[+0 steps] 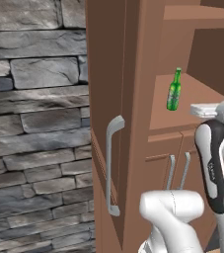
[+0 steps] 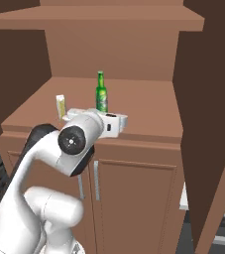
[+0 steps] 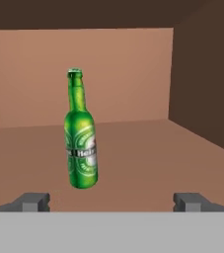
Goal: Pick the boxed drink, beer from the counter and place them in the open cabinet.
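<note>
Jaws are seen spread wide and empty in the hand view, the two dark tips of the gripper [image 3: 111, 201] well apart, with the beer [image 3: 81, 143] standing free just beyond them. The beer is upright on the shelf of the open cabinet [image 2: 148, 106], untouched. The boxed drink [image 2: 61, 106] is also upright on that shelf, near the left wall and partly hidden behind the arm; both of the task's things appear to be placed.

The bottle is judged to be stiff, smooth glass: slippery, breakable, and top-heavy enough to tip if knocked at the neck. Should it be taken again, the broad labelled body would be the safest hold. The carton is judged light and slightly crushable.

The hand is held level at the shelf's front edge, pointing straight into the niche, with the forearm bent up from below.
</note>
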